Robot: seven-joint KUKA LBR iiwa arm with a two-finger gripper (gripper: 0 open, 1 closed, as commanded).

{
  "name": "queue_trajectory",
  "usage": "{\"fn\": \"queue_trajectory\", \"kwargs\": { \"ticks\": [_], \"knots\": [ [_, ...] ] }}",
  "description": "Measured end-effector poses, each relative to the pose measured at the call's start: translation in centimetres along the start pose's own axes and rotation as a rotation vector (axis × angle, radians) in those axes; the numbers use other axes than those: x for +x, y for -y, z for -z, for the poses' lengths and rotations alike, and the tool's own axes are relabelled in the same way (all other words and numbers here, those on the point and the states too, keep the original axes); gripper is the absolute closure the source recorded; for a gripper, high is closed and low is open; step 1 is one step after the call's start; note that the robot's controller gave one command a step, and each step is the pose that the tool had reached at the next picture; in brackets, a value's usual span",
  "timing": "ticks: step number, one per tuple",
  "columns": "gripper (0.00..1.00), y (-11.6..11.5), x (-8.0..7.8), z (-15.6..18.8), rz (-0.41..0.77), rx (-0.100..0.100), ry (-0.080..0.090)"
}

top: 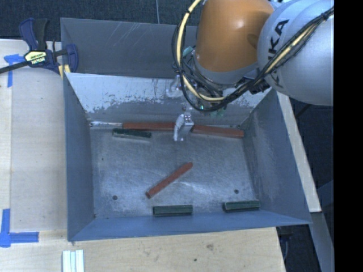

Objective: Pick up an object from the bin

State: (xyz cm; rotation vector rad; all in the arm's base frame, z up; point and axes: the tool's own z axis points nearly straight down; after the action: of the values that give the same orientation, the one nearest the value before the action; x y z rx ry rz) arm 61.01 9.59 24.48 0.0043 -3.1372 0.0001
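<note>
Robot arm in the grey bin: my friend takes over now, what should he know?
Gripper: down at the long red-brown stick along the far wall, about its middle; grip cannot be judged.
Also in the bin: shorter red-brown stick mid-floor, dark green bar far left, two dark green bars by the near wall.
Done: nothing lifted yet.
Left: grasp and lift one.

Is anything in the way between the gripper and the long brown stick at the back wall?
Nothing visible is in the way. The gripper is over the middle of the long reddish-brown stick. The nearest thing, a dark green bar, lies beside the stick's left end, clear of the gripper.
</note>
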Motion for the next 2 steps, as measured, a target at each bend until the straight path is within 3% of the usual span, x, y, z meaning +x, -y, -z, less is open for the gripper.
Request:
{"fn": "queue_trajectory", "kwargs": {
  "ticks": [1, 2],
  "knots": [
    [0.00, 0.0, -0.1, 0.4, -0.002, -0.001, 0.008],
    [0.00, 0.3, 2.0, -4.5, -0.003, -0.002, 0.013]
  ]
}}
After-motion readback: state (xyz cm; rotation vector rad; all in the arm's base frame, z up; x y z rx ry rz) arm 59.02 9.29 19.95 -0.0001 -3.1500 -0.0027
